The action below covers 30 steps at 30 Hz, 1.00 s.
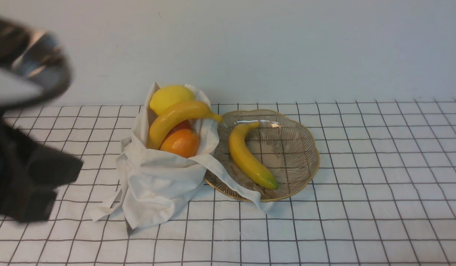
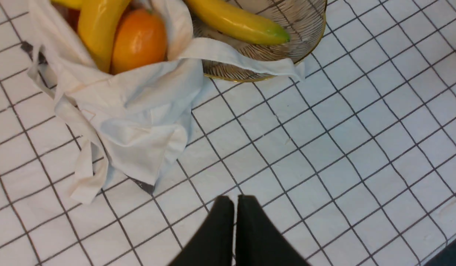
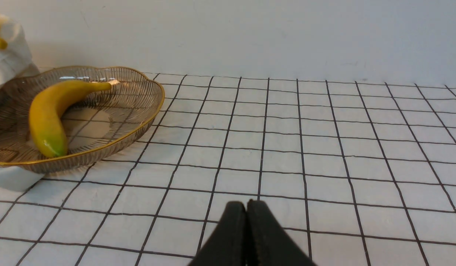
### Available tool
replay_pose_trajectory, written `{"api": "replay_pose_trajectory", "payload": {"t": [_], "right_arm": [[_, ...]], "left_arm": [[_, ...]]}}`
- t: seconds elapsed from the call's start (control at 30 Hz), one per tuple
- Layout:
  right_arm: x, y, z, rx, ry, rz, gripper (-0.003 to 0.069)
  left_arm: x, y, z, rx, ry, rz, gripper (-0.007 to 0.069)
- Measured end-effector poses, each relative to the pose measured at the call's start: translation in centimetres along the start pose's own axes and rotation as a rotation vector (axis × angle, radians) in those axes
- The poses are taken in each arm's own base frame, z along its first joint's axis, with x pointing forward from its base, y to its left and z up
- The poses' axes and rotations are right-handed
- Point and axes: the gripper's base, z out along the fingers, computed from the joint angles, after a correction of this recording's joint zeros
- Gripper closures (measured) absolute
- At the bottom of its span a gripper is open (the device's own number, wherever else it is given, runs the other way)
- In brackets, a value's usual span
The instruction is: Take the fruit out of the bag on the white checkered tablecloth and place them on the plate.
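The white cloth bag [image 1: 154, 181] lies open on the checkered tablecloth [image 1: 361, 207], left of the plate [image 1: 298, 147]. In it I see a lemon [image 1: 170, 96], a banana [image 1: 176, 120], an orange [image 1: 180, 143] and a bit of reddish fruit [image 1: 180, 125]. A second banana [image 1: 248, 157] lies on the plate. One bag strap [image 1: 231, 181] drapes over the plate's near rim. My left gripper [image 2: 235, 201] is shut and empty, above the cloth near the bag [image 2: 132, 111]. My right gripper [image 3: 246, 205] is shut and empty, to the right of the plate [image 3: 139, 111].
The left arm [image 1: 24, 159] fills the left edge of the front view, blurred. A plain white wall [image 1: 287, 48] stands behind the table. The tablecloth's near edge shows in the left wrist view [image 2: 446, 236].
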Motion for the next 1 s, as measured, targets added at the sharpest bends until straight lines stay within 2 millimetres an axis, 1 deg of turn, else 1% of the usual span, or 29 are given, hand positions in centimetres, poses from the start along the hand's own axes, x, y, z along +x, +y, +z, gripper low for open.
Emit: {"api": "replay_pose_trajectory", "payload": {"t": [0.1, 0.13, 0.17, 0.2, 0.23, 0.27, 0.3, 0.33, 0.4, 0.53, 0.7, 0.93, 0.97, 1.0], "right_arm": [[0.0, 0.0, 0.0, 0.000, 0.000, 0.000, 0.0673], [0.0, 0.0, 0.0, 0.000, 0.000, 0.000, 0.0673], [0.0, 0.0, 0.0, 0.000, 0.000, 0.000, 0.0673], [0.0, 0.0, 0.0, 0.000, 0.000, 0.000, 0.0673], [0.0, 0.0, 0.0, 0.000, 0.000, 0.000, 0.0673], [0.0, 0.0, 0.0, 0.000, 0.000, 0.000, 0.0673], [0.0, 0.0, 0.0, 0.000, 0.000, 0.000, 0.0673], [0.0, 0.0, 0.0, 0.000, 0.000, 0.000, 0.0673], [0.0, 0.0, 0.0, 0.000, 0.000, 0.000, 0.0673], [0.0, 0.0, 0.0, 0.000, 0.000, 0.000, 0.0673], [0.0, 0.0, 0.0, 0.000, 0.000, 0.000, 0.0673], [0.0, 0.0, 0.0, 0.000, 0.000, 0.000, 0.0673], [0.0, 0.0, 0.0, 0.000, 0.000, 0.000, 0.0673], [0.0, 0.0, 0.0, 0.000, 0.000, 0.000, 0.0673]], "left_arm": [[4.6, -0.4, -0.9, -0.020, -0.182, -0.013, 0.0632], [6.8, -0.5, -0.8, -0.021, -0.247, -0.022, 0.0632], [8.3, -0.5, -0.4, -0.016, -0.290, -0.038, 0.0632], [8.3, -0.6, -0.6, -0.014, -0.310, -0.040, 0.0632], [9.5, -0.7, -0.4, -0.005, -0.349, -0.056, 0.0632], [11.1, -0.8, -0.2, 0.002, -0.410, -0.069, 0.0632], [11.9, -0.8, -0.2, 0.001, -0.452, -0.073, 0.0632], [12.1, -0.8, -0.1, 0.002, -0.454, -0.073, 0.0632], [13.4, -0.7, -0.3, -0.008, -0.585, -0.073, 0.0632], [14.4, -0.8, -0.7, -0.011, -0.665, -0.063, 0.0632], [14.9, -0.8, -0.6, -0.009, -0.670, -0.059, 0.0632], [15.0, -0.7, -0.5, -0.035, -0.660, -0.037, 0.0632], [15.0, -0.6, -0.4, -0.039, -0.659, -0.035, 0.0632], [15.3, -0.4, 0.2, -0.060, -0.644, -0.032, 0.0632]]}}
